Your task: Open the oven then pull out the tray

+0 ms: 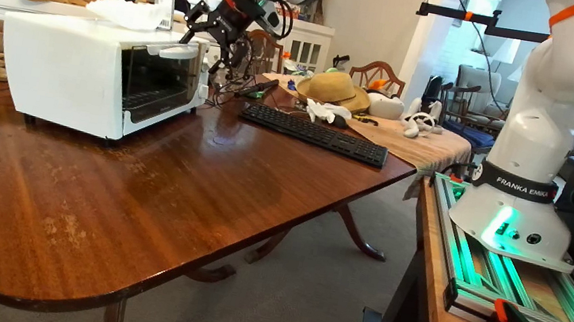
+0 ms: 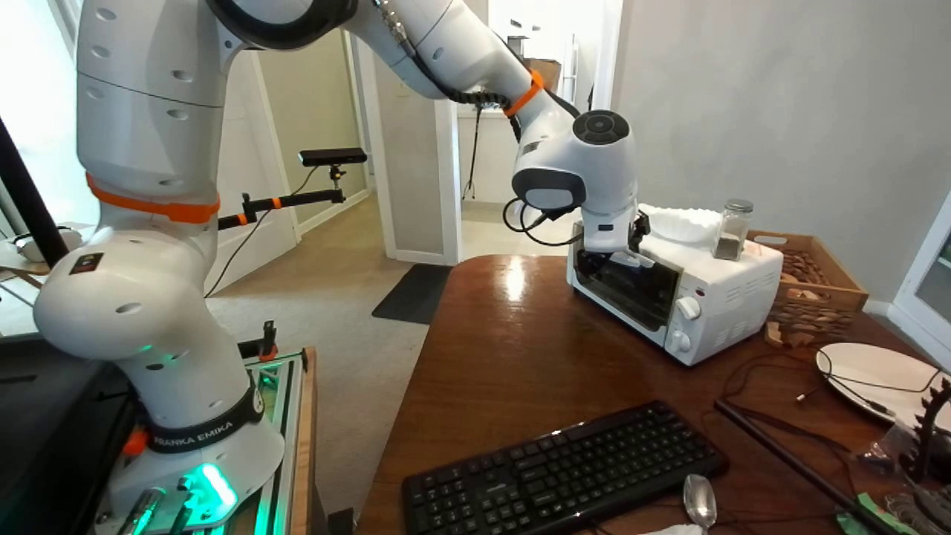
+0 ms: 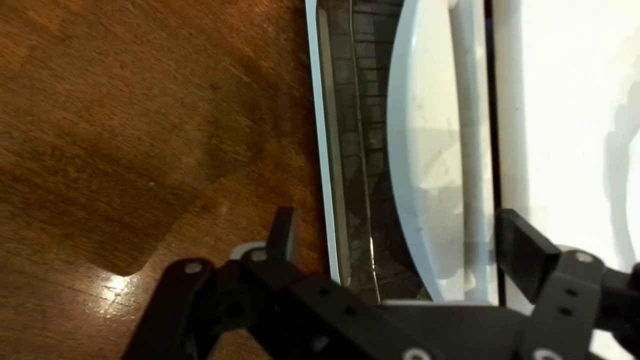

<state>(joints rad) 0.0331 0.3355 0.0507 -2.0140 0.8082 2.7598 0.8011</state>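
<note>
The white oven (image 1: 65, 74) stands on the table, its dark glass door (image 1: 157, 84) shut. It also shows in an exterior view (image 2: 732, 301). A pale curved handle (image 3: 425, 125) runs along the door's top edge. My gripper (image 1: 199, 56) is open at the handle's end nearer the knobs. In the wrist view my gripper (image 3: 400, 235) spans the handle: one finger is in front of the door, the other is over the seam between door and oven top. Contact cannot be told. A wire rack (image 3: 367, 105) shows dimly through the glass; a separate tray cannot be made out.
White foam (image 2: 680, 224) and a glass jar (image 2: 734, 230) stand on top of the oven. A black keyboard (image 1: 315, 132) lies on the table beyond the oven. A wicker basket (image 2: 810, 312) and a white plate (image 2: 884, 371) are beside the oven, with loose cables.
</note>
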